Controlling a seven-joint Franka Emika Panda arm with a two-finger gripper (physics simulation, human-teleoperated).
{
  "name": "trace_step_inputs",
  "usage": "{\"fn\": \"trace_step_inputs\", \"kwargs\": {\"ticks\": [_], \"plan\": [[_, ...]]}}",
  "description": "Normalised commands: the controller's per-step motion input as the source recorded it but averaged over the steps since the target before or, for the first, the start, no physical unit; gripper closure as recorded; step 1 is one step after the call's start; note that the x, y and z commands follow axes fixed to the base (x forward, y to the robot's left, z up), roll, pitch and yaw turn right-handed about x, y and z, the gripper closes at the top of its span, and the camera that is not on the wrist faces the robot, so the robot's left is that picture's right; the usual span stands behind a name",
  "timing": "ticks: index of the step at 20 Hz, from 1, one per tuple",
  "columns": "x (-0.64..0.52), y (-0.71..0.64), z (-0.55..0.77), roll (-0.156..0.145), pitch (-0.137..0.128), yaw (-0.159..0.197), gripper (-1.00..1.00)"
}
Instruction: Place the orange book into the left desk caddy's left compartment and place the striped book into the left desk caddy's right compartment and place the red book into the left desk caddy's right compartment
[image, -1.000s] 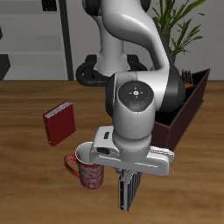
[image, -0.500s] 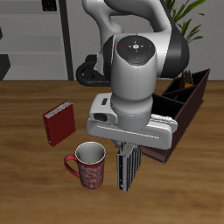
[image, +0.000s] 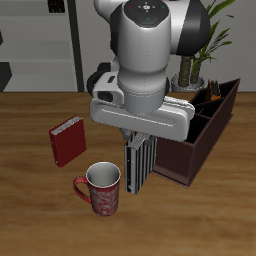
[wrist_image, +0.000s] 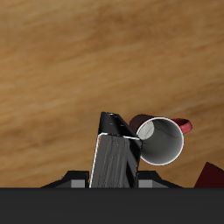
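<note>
Striped book (image: 139, 167): pinched upright in the end effector (image: 139, 150), hanging clear of the table (image: 30, 210) between mug (image: 101, 190) and left desk caddy (image: 203, 128). Step in hand, by judgement: carrying it to the right compartment (image: 190, 150). Next: move above that section, lower, release. Red book (image: 68, 141): standing on the table beyond the mug.

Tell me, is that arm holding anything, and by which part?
Yes: the gripper holds the striped book by its upper edge, hanging upright beside the mug.

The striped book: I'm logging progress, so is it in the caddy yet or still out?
Out. The striped book hangs on edge from the gripper, above the table between the mug and the left desk caddy.
</note>
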Motion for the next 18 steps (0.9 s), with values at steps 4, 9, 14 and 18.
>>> {"fn": "trace_step_inputs", "kwargs": {"ticks": [4,9,14,18], "plan": [[-0.54,-0.08,0.35,-0.001,-0.077,0.012,1.0],[-0.42,-0.04,0.3,0.012,-0.069,-0.001,1.0],[-0.39,-0.01,0.35,-0.003,-0.093,0.013,1.0],[-0.42,-0.01,0.5,0.017,-0.134,0.034,1.0]]}}
